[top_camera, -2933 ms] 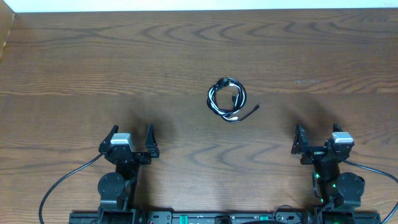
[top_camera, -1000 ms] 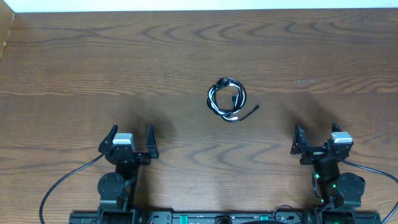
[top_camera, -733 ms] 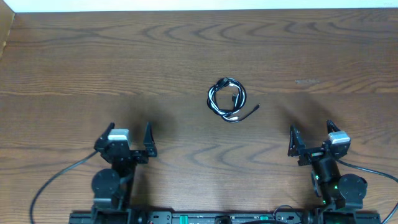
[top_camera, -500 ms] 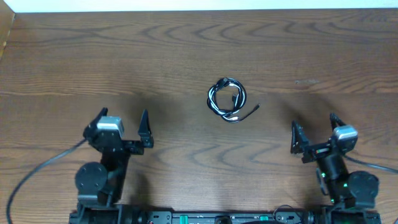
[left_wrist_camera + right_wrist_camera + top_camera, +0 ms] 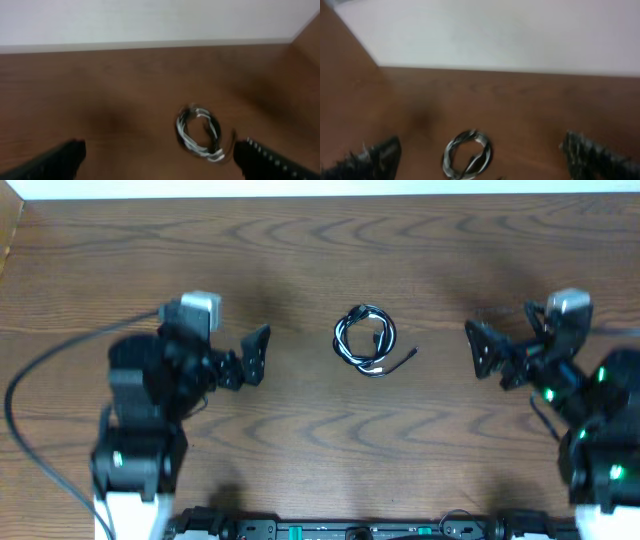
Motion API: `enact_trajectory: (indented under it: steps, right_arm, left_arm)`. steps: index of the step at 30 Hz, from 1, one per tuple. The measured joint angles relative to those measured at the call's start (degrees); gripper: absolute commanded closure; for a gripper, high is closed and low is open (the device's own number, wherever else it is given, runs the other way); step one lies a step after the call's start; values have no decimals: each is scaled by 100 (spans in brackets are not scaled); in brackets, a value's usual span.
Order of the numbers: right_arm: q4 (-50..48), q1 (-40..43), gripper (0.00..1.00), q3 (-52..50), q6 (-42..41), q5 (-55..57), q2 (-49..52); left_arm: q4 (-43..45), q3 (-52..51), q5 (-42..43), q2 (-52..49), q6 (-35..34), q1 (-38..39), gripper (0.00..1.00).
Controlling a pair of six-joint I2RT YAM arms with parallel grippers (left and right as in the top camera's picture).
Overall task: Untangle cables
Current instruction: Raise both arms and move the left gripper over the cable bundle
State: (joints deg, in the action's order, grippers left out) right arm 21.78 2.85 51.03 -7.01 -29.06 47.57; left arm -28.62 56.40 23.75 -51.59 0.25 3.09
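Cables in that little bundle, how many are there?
2: a black cable and a white cable, coiled together in one bundle in the middle of the table. None seems hidden.

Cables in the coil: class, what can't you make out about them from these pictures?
1. How the cables cross over each other: too small in the overhead view, blurred in both wrist views.
2. What type their ends are: too small overhead, blurred at the wrists.

Blk+wht cables [image 5: 365, 340] coiled, mid-table
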Motion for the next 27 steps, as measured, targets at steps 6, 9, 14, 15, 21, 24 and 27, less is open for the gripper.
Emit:
enact_trajectory:
  steps: [6, 9, 14, 15, 21, 24, 27]
  right_arm:
    - [1462, 0, 1, 1864, 232, -448, 1488]
    - [2114, 2, 1, 2809, 334, -717, 2253]
    - [2317, 2, 1, 3665, 529, -1163, 3283]
    - [2197, 2, 1, 3683, 553, -1211, 3425]
    - [1792, -57, 7, 3705, 197, -1338, 4212]
    - [1825, -142, 14, 3705, 61, -1364, 4546]
    - [1928, -170, 17, 3705, -24, -1364, 4769]
  left_arm:
    - [-2041, 2081, 221, -1779, -4, 0, 1]
    - [-2920, 3086, 278, -2616, -2, 0, 1]
    - [-3241, 3880, 319, -3506, -7, 0, 1]
    - [-3228, 3910, 317, -3613, -7, 0, 1]
    - [-2876, 3921, 535, -4116, -138, 2, 1]
    - [-2726, 3923, 726, -4387, -203, 55, 7]
    - [-2592, 3934, 800, -4778, -243, 254, 15]
